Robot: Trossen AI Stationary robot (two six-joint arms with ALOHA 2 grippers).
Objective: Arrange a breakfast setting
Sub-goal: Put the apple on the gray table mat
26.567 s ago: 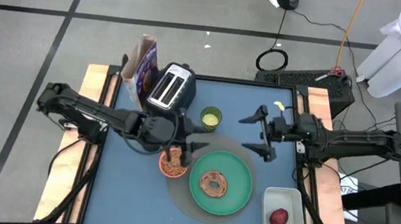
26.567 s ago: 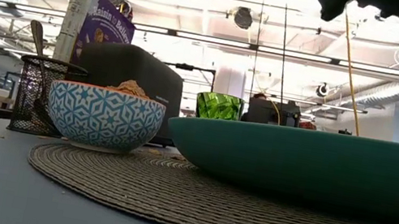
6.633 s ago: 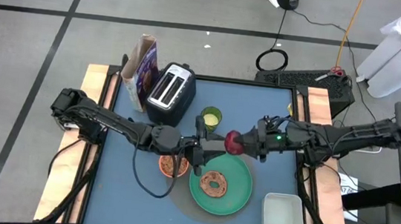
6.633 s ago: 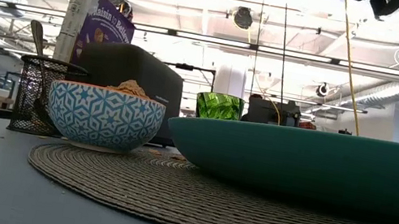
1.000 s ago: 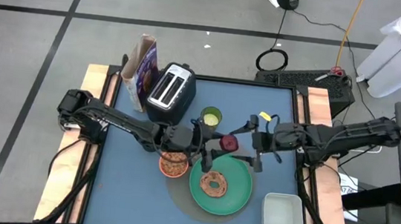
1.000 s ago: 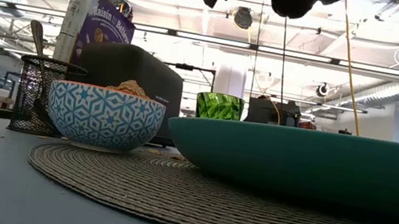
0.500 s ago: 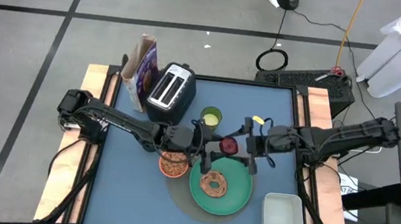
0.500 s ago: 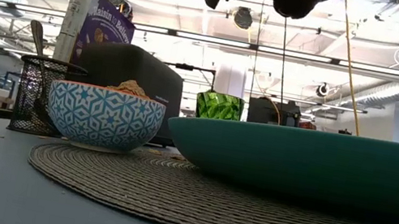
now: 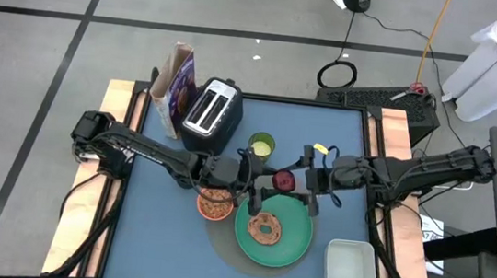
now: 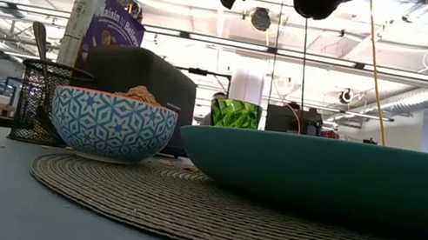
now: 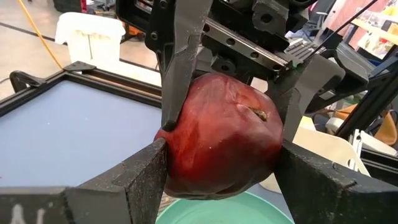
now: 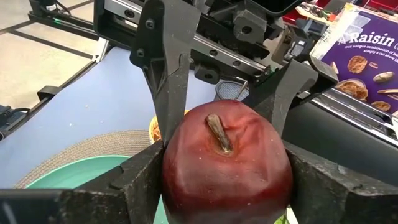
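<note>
The small dark-red fruit [image 9: 283,178] hangs in the air over the far edge of the large green plate [image 9: 291,243], with both grippers shut on it. My left gripper [image 9: 265,180] comes at it from the table's left, my right gripper [image 9: 303,182] from the right. The brown bagel [image 9: 265,226] lies on the plate. The small bowl [image 9: 214,206], patterned blue on its outside [image 10: 111,126], stands left of the plate on the woven mat [image 10: 223,219]. The purple cereal box [image 9: 178,85] stands upright at the far left. A spoon [image 10: 41,41] sticks up from a mesh holder. My left gripper [image 11: 221,165] pinches the fruit between its two fingers [image 11: 140,177], which lie on the fruit's opposite sides [image 11: 177,158]. The fingers reach in about level from the table's left. The fruit is lifted clear above the plate. My right gripper [image 12: 227,171] has its two fingers [image 12: 134,180] against the fruit's opposite sides [image 12: 177,165], coming about level from the table's right, facing the left gripper. The fruit's stem [image 12: 217,134] points toward this gripper. The fruit hangs clear of the plate.
A black toaster [image 9: 212,109] stands beside the cereal box and a green cup [image 9: 261,146] just beyond the grippers. A white rectangular tub [image 9: 350,275] sits at the near right corner. Bare blue table lies at the far right and near left.
My right gripper has moved a little toward the table's left, up to the fruit, and its fingers have come in against the fruit's sides. My left gripper has moved a little too, and the fruit has been lifted from the white tub to above the plate.
</note>
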